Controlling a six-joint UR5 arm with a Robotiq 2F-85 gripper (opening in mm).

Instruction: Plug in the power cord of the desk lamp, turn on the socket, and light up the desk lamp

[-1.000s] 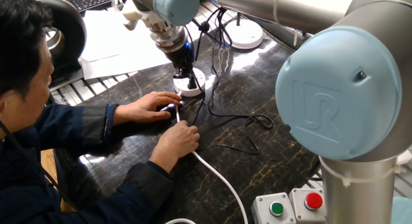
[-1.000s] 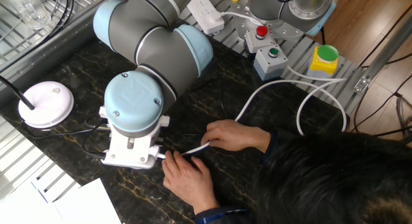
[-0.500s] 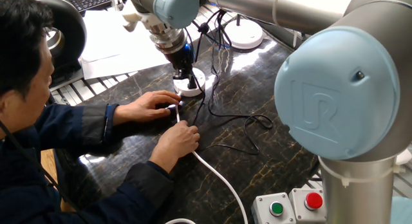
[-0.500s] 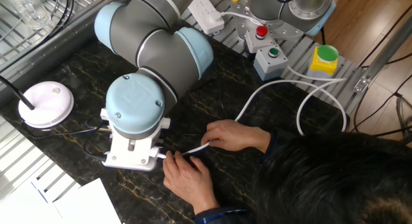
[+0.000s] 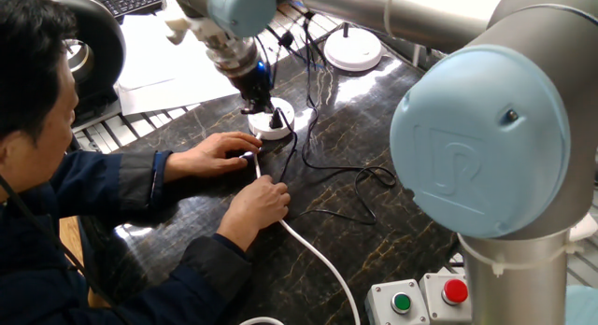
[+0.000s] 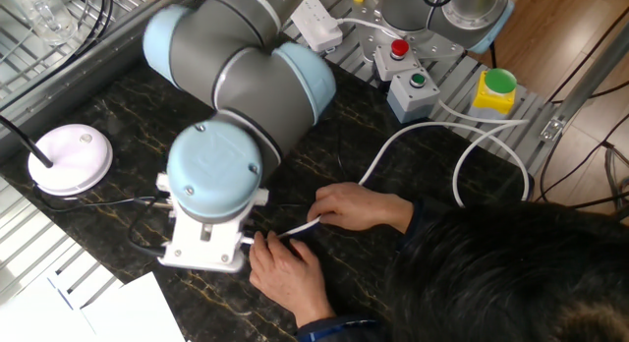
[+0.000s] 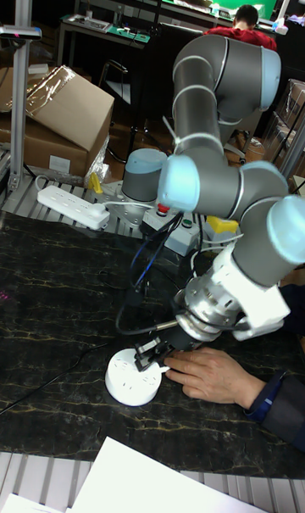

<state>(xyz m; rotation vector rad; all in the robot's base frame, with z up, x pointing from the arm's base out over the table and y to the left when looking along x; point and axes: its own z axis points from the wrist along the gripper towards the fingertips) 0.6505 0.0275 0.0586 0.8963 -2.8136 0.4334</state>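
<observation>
The round white socket lies on the dark marble table, its thick white cable held down by a person's two hands. My gripper points down at a slant at the socket's top, shut on the small black plug of the power cord, which loops across the table. In the other fixed view my wrist hides both socket and gripper. The desk lamp's white disc base sits at the table's far edge. I cannot tell how deep the plug sits in the holes.
A rectangular power strip and button boxes sit near the arm's base. White paper sheets lie beside the table. The person's hand touches the socket's side, close to my fingers.
My wrist and gripper have shifted slightly sideways over the socket, and the elbow has swung a little. The person's hands and the cable have stayed put.
</observation>
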